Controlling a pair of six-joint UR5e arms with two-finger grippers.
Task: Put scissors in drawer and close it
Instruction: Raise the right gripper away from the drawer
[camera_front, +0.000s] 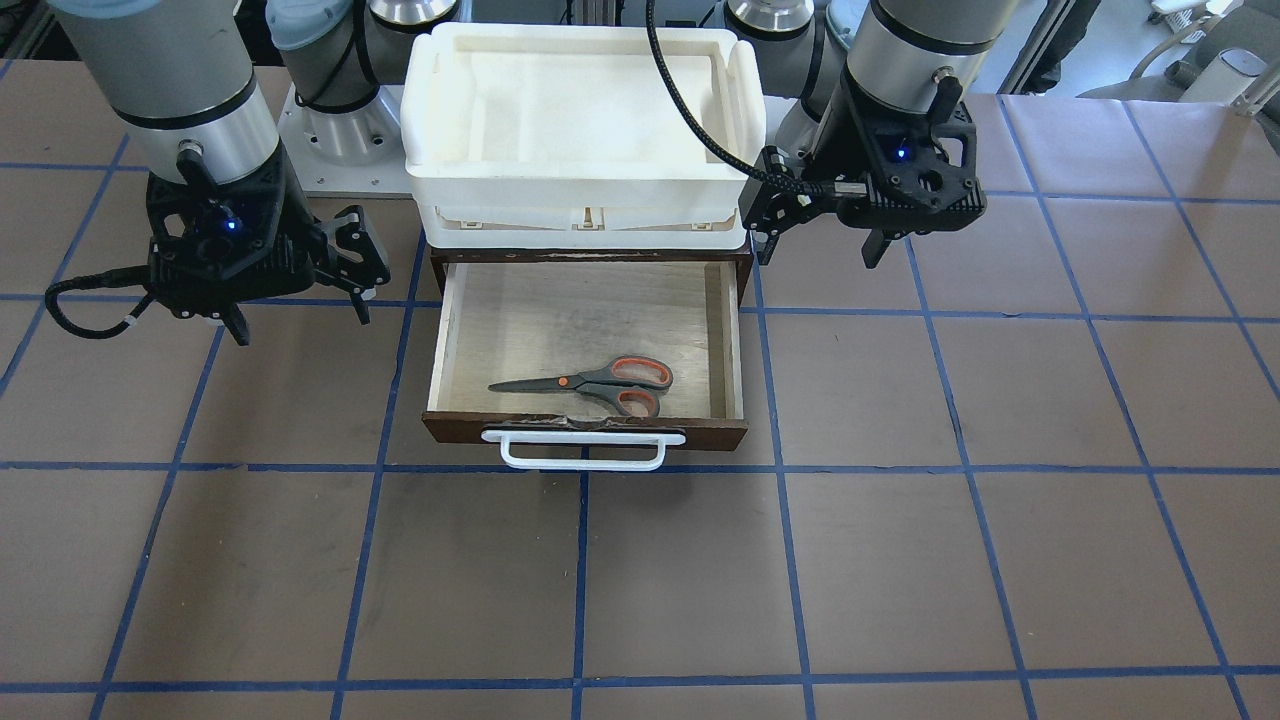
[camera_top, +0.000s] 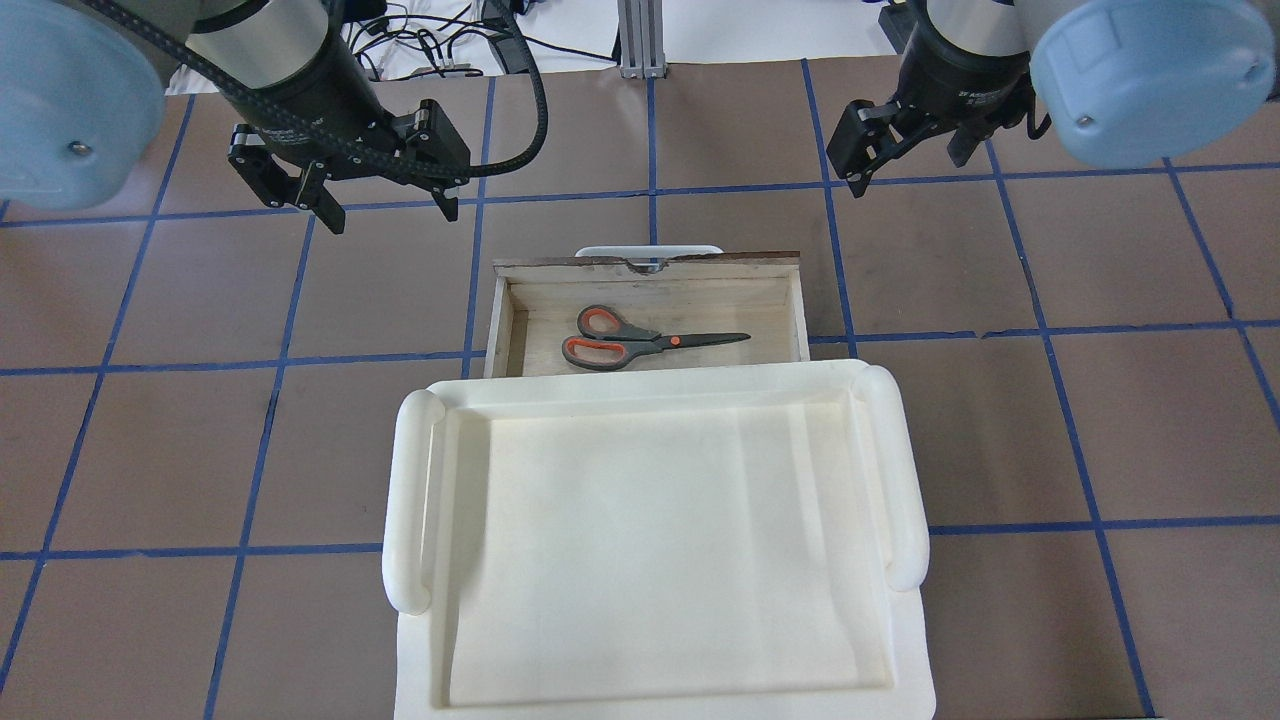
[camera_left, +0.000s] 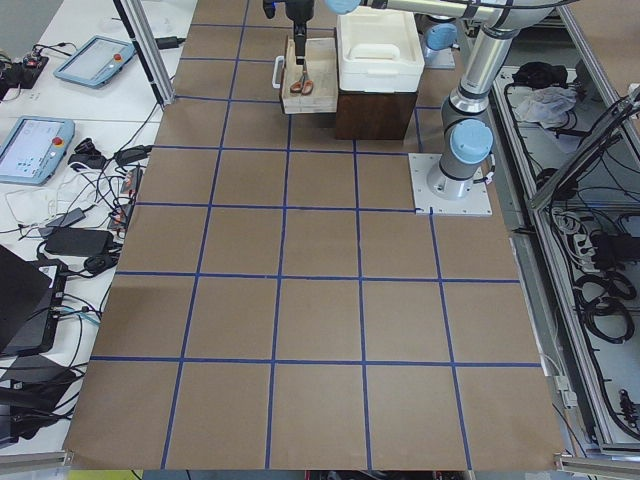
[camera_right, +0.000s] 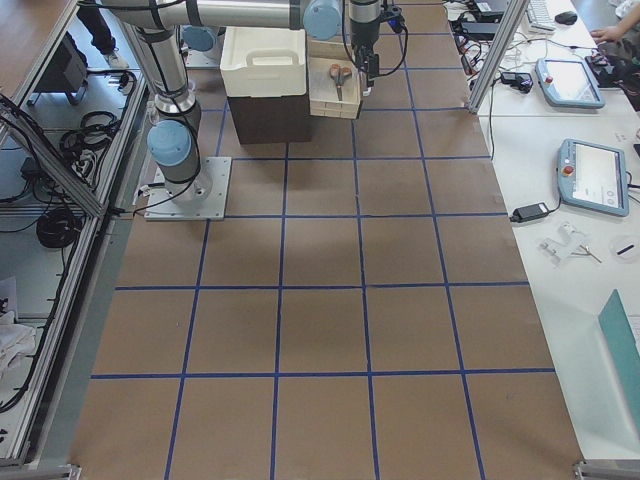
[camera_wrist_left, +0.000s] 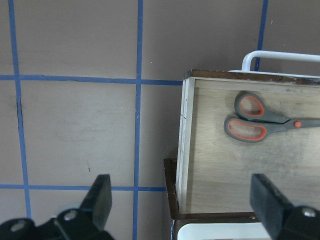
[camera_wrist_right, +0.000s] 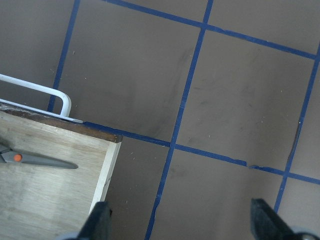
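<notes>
One pair of scissors (camera_front: 600, 382), orange-and-grey loops, grey blades closed, lies flat in the one open drawer (camera_front: 735, 340), near its handle end; one white tray (camera_top: 410, 480) sits above. The left gripper (camera_top: 390, 208) and right gripper (camera_top: 905, 168) both hang spread, empty.

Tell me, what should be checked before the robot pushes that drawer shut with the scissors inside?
1. The scissors lie flat inside the drawer: ok.
2. The blades are clear of the drawer walls: ok.
3. The left tool is open and empty: ok.
4. The right tool is open and empty: ok.
5. The white handle is free to push on: ok.
6. The drawer will slide smoothly under the white tray: cannot tell.
</notes>
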